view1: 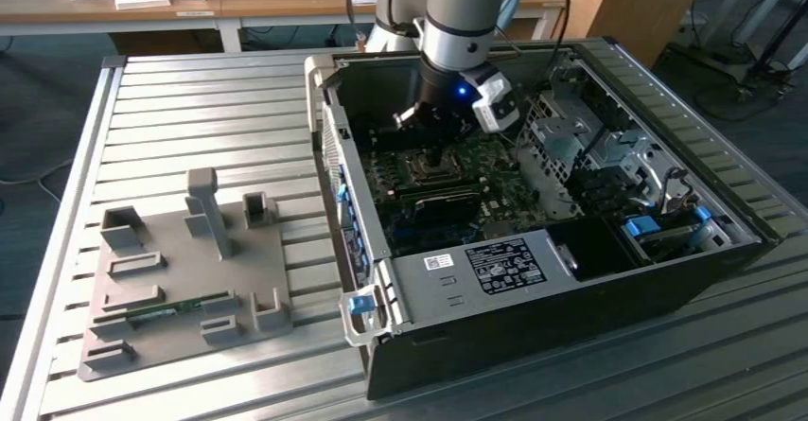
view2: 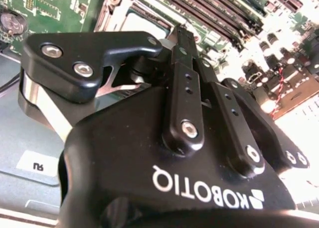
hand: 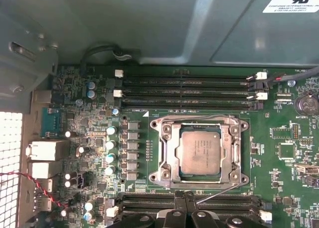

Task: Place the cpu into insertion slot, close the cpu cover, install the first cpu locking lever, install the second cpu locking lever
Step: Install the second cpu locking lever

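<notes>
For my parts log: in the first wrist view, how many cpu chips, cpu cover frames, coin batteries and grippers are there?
Pale silvery-grey square cpu: 1
Square silvery metal cpu cover: 1
Round silver coin battery: 1
Black gripper: 1
Total: 4

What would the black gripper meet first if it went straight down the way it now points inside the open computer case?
Probably the green motherboard at the edge of the square silvery metal cpu cover, beside the black memory slots. The gripper points there, though depth is unclear.
</notes>
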Controlling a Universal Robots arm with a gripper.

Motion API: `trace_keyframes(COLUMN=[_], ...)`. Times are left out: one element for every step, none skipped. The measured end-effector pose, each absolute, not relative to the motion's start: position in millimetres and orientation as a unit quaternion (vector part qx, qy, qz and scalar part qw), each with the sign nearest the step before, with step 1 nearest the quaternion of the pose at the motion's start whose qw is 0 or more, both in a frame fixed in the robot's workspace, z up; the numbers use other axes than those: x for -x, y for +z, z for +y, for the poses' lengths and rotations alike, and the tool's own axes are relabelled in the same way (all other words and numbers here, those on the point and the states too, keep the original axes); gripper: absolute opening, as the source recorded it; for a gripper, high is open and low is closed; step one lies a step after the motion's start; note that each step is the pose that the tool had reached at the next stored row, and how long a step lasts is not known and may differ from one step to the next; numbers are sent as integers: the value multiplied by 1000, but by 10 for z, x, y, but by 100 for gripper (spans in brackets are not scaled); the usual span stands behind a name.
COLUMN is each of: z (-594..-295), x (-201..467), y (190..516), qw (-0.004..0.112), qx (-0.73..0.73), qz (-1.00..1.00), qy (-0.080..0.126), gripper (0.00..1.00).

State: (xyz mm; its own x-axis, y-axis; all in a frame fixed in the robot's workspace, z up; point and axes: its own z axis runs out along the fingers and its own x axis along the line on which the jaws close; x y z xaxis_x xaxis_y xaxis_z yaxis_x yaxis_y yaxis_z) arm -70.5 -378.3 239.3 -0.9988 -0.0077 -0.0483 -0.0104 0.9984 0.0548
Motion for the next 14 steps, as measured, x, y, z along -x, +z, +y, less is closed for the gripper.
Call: trace_keyframes(z=[-3788,-3792,-3796,-3799,-3801,-3803,-3803,-3804,-3805,-3805,-3805,-3805,-3805,-3805], x=[705,707,708,710,713,717,725,734,747,761,776,792,806,817], y=[2393,2394,2393,2393,2393,2392,2392,2391,2390,2388,2386,2383,2381,2378], qw=[24,24,24,24,24,24,24,24,24,24,24,24,24,24], qx=[5,4,4,4,5,5,5,5,5,5,5,5,5,5], qz=[999,999,999,999,999,999,999,999,999,999,999,999,999,999], qy=[28,28,28,28,28,28,28,28,27,28,28,28,28,28], gripper=[11,11,11,11,11,11,11,11,11,11,11,11,11,11])
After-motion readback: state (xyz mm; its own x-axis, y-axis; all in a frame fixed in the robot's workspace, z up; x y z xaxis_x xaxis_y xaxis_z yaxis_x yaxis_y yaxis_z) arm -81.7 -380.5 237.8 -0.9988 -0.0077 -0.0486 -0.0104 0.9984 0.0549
